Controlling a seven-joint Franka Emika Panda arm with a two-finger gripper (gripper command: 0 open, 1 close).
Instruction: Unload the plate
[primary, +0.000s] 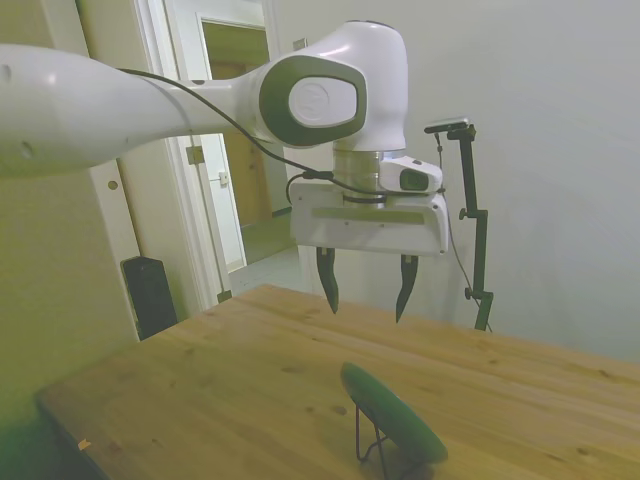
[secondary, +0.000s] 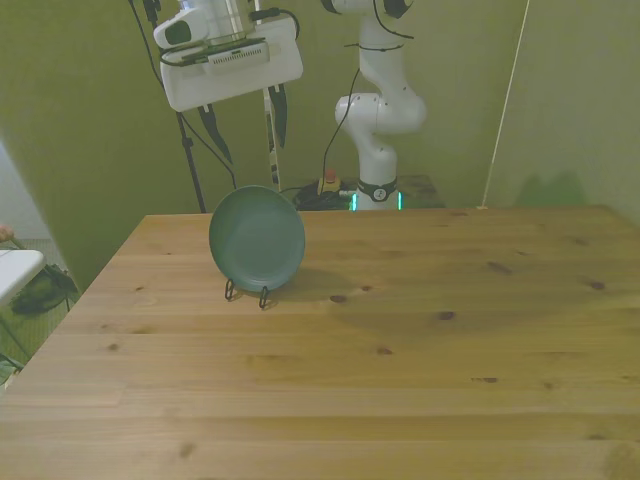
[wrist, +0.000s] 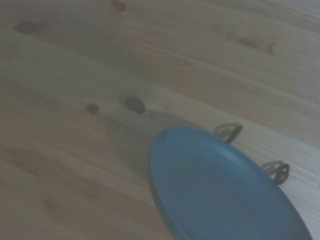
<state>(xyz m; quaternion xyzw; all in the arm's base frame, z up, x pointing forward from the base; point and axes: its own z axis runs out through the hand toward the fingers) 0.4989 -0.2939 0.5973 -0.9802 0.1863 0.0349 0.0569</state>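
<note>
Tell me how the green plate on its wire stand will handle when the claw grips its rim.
The plate looks rigid, so it should not flex. It leans tilted on a thin wire stand, so a sideways nudge could tip or roll it off. Its smooth matte rim may slip between the narrow tips of the open claw.

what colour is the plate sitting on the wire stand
Dark green, plain and matte, with no pattern. The plate shows it best in the front view; the wrist view tints it bluish.
</note>
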